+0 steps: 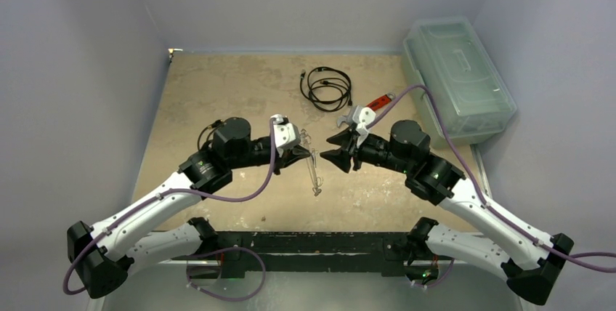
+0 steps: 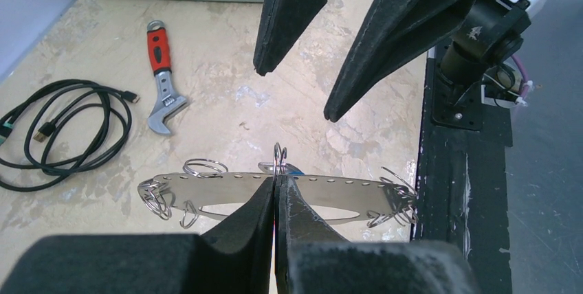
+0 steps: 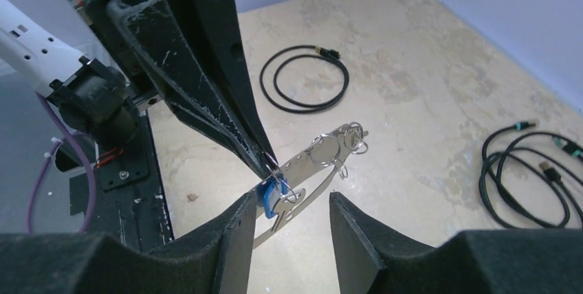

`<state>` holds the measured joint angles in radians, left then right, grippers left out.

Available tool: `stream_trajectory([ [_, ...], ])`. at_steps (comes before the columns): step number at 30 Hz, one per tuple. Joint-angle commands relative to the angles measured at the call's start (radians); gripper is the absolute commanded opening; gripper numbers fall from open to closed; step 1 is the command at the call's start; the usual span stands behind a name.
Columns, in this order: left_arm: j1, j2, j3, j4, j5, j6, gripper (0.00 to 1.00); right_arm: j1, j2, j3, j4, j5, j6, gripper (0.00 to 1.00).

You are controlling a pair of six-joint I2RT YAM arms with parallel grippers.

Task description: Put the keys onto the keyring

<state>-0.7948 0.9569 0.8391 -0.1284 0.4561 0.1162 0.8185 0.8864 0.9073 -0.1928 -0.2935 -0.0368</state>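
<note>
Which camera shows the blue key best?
Right wrist: the blue key is in plain sight, against the keyring. Left wrist shows only a blue sliver of it; in the top view it is too small to tell.

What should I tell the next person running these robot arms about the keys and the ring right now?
Left gripper: shut on the edge of the keyring, holding it between the arms.
Right gripper: open, empty, facing the ring close by.
Blue key: hangs by the left gripper's tips, apparently on a small wire loop of the keyring.
Silver key: cannot be made out for sure.
Left to do: check that the blue key is threaded, then find and add the silver key.
</note>
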Motion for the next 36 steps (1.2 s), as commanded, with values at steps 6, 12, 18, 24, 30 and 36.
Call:
stream_trajectory([
  [6,-0.006,-0.048,0.012,0.11,0.115,-0.035,0.0,0.002,-0.042,-0.028,0.146,-0.142,-0.055,0.46],
  [12,-0.005,-0.048,0.014,0.164,0.178,-0.063,0.0,0.002,-0.016,0.006,0.119,-0.184,-0.061,0.4],
  [18,-0.005,-0.053,0.016,0.175,0.191,-0.071,0.0,0.002,-0.007,0.01,0.112,-0.194,-0.061,0.36],
  [24,-0.005,-0.055,0.015,0.179,0.198,-0.073,0.0,0.001,-0.01,0.001,0.12,-0.176,-0.06,0.27],
  [30,-0.005,-0.058,0.015,0.184,0.198,-0.078,0.0,0.002,-0.015,-0.004,0.121,-0.176,-0.057,0.24],
  [36,-0.006,-0.059,0.014,0.196,0.202,-0.089,0.0,0.002,-0.039,-0.012,0.115,-0.15,-0.052,0.31],
])
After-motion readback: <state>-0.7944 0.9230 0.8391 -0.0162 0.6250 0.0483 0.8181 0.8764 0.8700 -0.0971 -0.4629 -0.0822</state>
